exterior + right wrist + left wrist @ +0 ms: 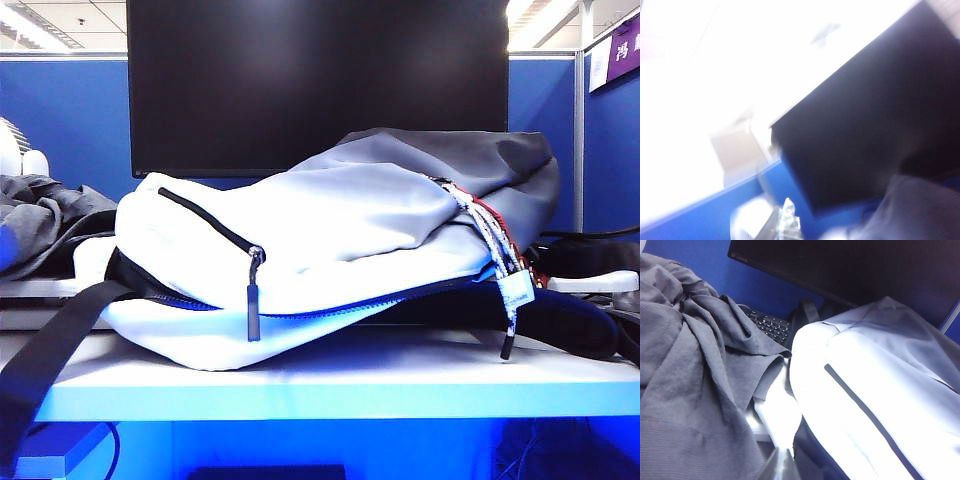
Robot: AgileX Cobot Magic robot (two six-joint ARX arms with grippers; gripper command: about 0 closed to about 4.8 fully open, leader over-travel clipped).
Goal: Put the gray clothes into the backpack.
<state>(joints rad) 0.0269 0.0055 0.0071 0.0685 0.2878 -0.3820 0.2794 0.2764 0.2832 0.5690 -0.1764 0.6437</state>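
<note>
In the exterior view the large light gray-white fabric backpack (300, 250) lies on its side on the white bench (330, 385), its black zipper pull hanging at the front, while the wrinkled dark charcoal-gray clothes (45, 220) lie heaped just beside its left end, before a black monitor (315, 80). The left wrist view shows the left tool (779, 467), its tips together and holding nothing, low between the gray clothes (695, 375) and the backpack (875, 400), with a black keyboard (767, 325) behind. The right wrist view is blurred: the right tool (785, 220) is closed and empty, raised toward the monitor (865, 125) and the bright ceiling.

Left gripper (777, 465): only a pale, translucent grey fingertip shows. Right gripper (786, 220): a blurred, clear, glassy fingertip. No cables or markings visible.
</note>
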